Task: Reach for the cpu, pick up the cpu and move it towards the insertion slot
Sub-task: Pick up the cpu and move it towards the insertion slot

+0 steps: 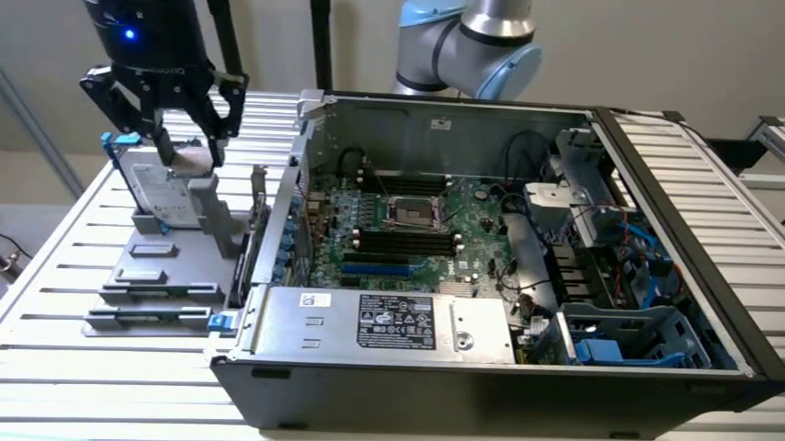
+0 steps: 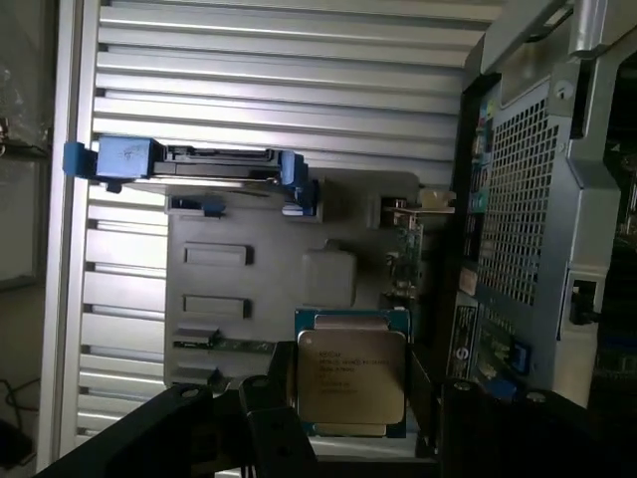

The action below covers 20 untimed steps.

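The slatted aluminium table (image 1: 73, 367) stands before a pale wall and carries an open black computer case (image 1: 491, 395). The case's power supply (image 1: 294, 322) bears a black label whose print cannot be read. On the exterior view's left, a grey fixture (image 1: 160, 266) supports an upright hard drive (image 1: 150, 179) with blue rails. The gripper (image 1: 187, 147) sits above the fixture, its fingers closed against opposite edges of the cpu (image 2: 350, 373). The cpu's markings are illegible. The insertion slot (image 1: 415, 213) lies well apart, inside the case.
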Motion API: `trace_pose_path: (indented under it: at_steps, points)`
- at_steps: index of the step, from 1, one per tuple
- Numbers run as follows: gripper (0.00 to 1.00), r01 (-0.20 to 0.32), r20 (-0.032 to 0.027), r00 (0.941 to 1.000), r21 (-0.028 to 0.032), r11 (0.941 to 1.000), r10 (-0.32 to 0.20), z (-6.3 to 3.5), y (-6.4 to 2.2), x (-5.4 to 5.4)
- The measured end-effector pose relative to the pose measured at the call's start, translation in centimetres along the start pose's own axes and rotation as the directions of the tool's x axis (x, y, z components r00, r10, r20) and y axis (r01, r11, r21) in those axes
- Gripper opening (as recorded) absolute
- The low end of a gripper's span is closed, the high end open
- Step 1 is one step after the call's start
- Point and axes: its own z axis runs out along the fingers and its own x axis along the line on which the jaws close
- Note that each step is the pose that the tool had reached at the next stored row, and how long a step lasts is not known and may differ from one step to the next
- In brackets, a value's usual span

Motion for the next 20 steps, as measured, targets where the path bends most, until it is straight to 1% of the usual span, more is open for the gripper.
trace_pose_path:
  at_steps: [3, 9, 15, 20]
  points:
    - [0.55, 0.0, 0.0004, 1.0, -0.0034, 1.0, 0.0, -0.6, -0.09, -1.3]
    - [0.55, 0.0, 0.0006, 1.0, -0.0077, 1.0, 0.0, -1.3, -0.28, -4.0]
    - [0.55, 0.001, 0.0011, 1.0, -0.0124, 0.9999, -0.001, -1.53, -0.49, -6.7]
    - [0.55, 0.001, 0.0013, 1.0, -0.0143, 0.9999, -0.001, -1.64, -0.64, -9.0]
